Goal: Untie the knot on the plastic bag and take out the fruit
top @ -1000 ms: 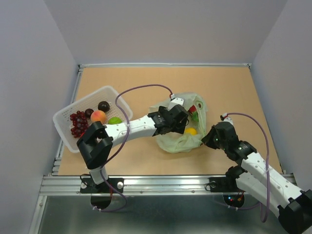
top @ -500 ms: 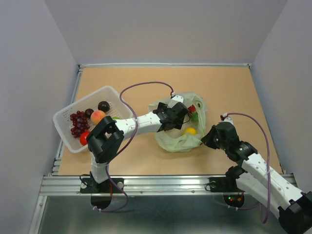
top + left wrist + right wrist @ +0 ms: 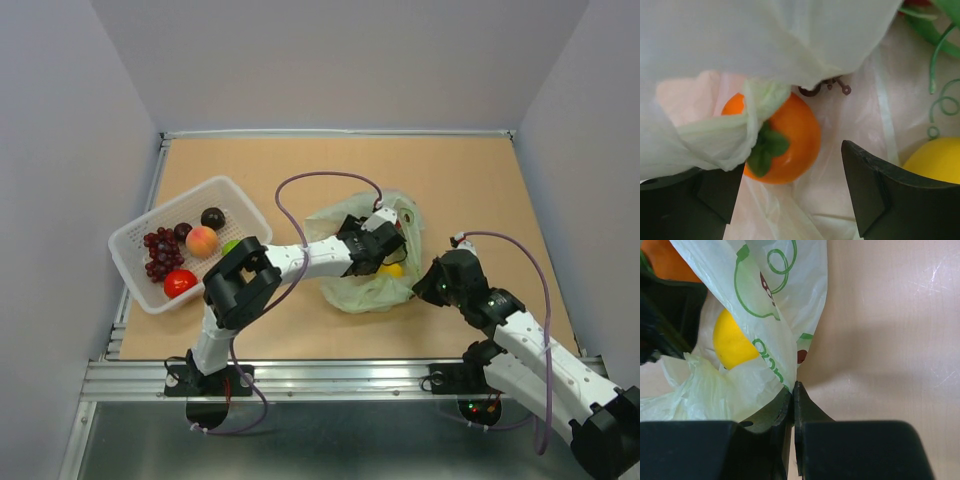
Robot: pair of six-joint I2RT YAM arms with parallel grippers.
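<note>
**Top view.** The plastic bag (image 3: 350, 292) lies on the table (image 3: 480, 180) a little right of its middle. I can pick out no tied knot, so I judge the mouth already loose.

My right gripper (image 3: 425, 286), jaws pressed together, pinches the bag's rim on the side toward the table's right edge. I read this as an anchor that holds the thin film up and off the contents so the other arm can enter. My left gripper (image 3: 382, 250) reaches into the mouth.

**Right wrist view.** The pinch sits on the printed rim, and the lemon (image 3: 732, 345) lies just behind it inside the bag.

**Left wrist view.** The jaws stand spread, one on each side of the orange (image 3: 790, 135) and apart from it. A twisted strip (image 3: 725, 137) of the bag drapes over the orange's left shoulder and could be caught in a closing grip. The lemon lies beside the orange, also in the bag.

**Containers.** The white basket (image 3: 165, 208) by the table's left edge holds:
- a red grape bunch (image 3: 157, 256)
- two dark plums (image 3: 212, 217)
- a peach (image 3: 202, 240)
- a lime (image 3: 232, 246)
- a red round fruit (image 3: 180, 283)

The orange and lemon remain to be taken out.
</note>
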